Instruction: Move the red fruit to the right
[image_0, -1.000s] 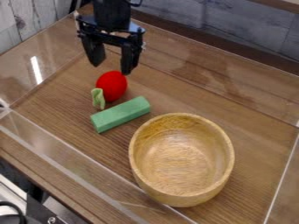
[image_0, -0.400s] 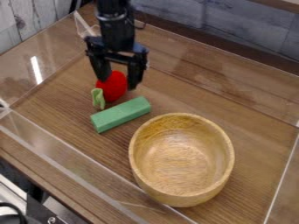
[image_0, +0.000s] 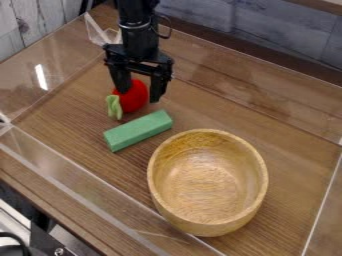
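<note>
Camera view from above and in front: I see the arm's black gripper pointing straight down over the wooden tabletop, its jaws spread wide. The red fruit sits on the tabletop right between the two fingers, one finger on its left side and the other on its right, so the jaws straddle it. I can't tell whether either finger actually touches the fruit; nothing looks clamped, and the fruit appears to rest on the wood. Its light green leafy end pokes out at the left, low beside the left finger. Just in front of the fruit lies a flat green block, angled, very near the fruit. Farther toward me and to the right stands a round wooden bowl, well apart from the fruit.
</note>
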